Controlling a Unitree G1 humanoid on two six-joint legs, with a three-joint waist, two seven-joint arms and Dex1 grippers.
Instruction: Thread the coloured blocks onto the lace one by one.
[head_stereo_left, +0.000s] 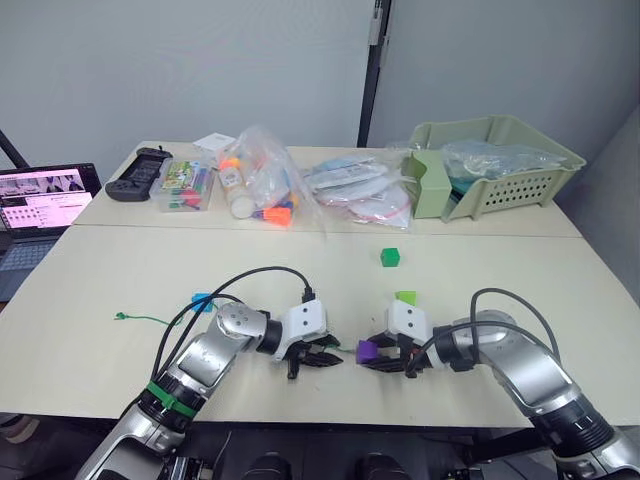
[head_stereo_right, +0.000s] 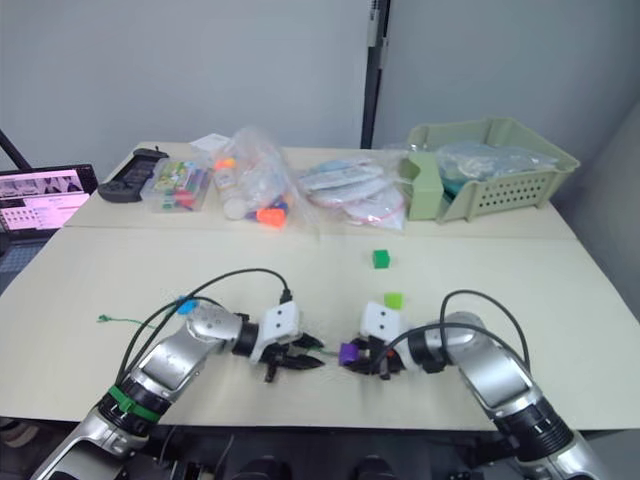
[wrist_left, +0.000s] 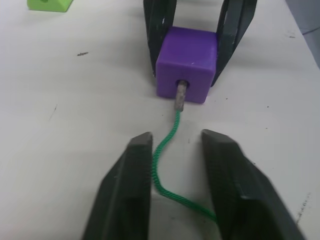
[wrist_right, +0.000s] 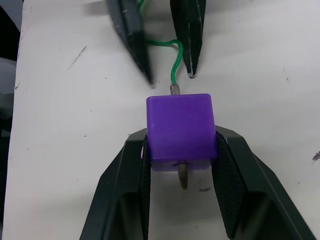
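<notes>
My right gripper is shut on a purple block resting on the table near the front edge. The lace is a thin green string, and its stiff pale tip has gone through the block's hole and pokes out on the far side. Just to the left, my left gripper stands open with the lace running loose between its fingers. The lace's knotted end lies far to the left. A small blue block sits by my left forearm. A dark green block and a light green block lie behind my right gripper.
At the back stand a green basket, clear plastic bags of parts, a clear box of coloured pieces and a black controller. An open laptop sits at the far left.
</notes>
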